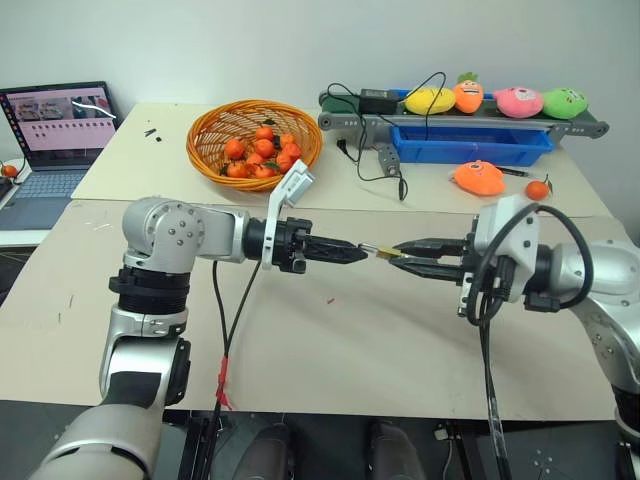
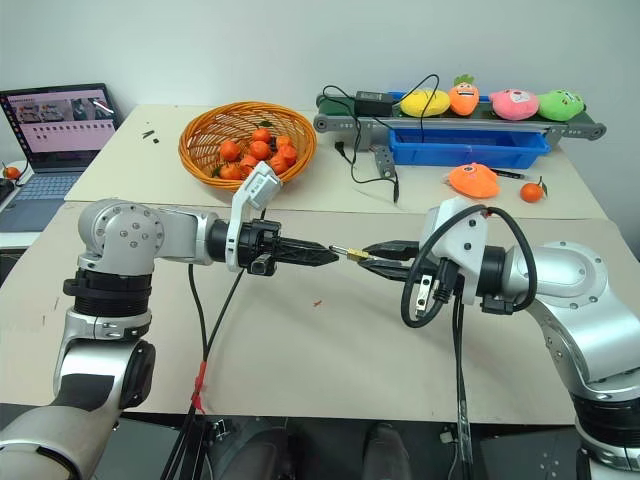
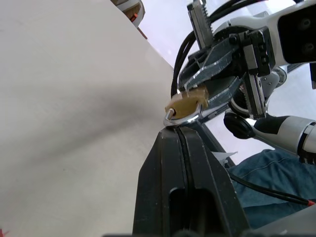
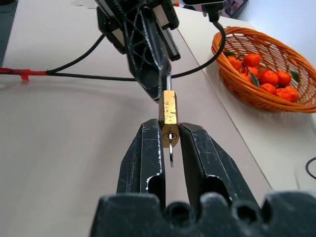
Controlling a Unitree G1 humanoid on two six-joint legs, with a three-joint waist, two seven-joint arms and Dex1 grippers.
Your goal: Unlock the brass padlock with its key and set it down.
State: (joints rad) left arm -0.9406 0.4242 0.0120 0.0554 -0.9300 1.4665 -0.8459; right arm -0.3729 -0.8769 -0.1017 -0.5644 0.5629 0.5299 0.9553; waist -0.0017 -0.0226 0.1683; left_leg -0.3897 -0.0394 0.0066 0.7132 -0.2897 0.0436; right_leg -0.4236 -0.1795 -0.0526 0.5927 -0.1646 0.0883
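The brass padlock (image 4: 168, 109) hangs in the air between my two grippers, above the middle of the beige table (image 1: 330, 340). My left gripper (image 1: 362, 250) is shut on its thin silver shackle (image 3: 178, 120). From the opposite side, my right gripper (image 4: 168, 134) is shut on the lower end of the brass body. The small silvery key (image 4: 171, 150) sits in the keyhole and hangs down between the right fingers (image 4: 143, 148). Both grippers point roughly level, tip to tip.
A wicker basket (image 1: 212, 162) of small oranges stands at the back, with a laptop (image 1: 60, 125) far left. A blue tray (image 1: 470, 145), plush toys, black cables (image 1: 385, 165), an orange toy (image 1: 478, 178) and a small orange (image 1: 538, 188) lie back right.
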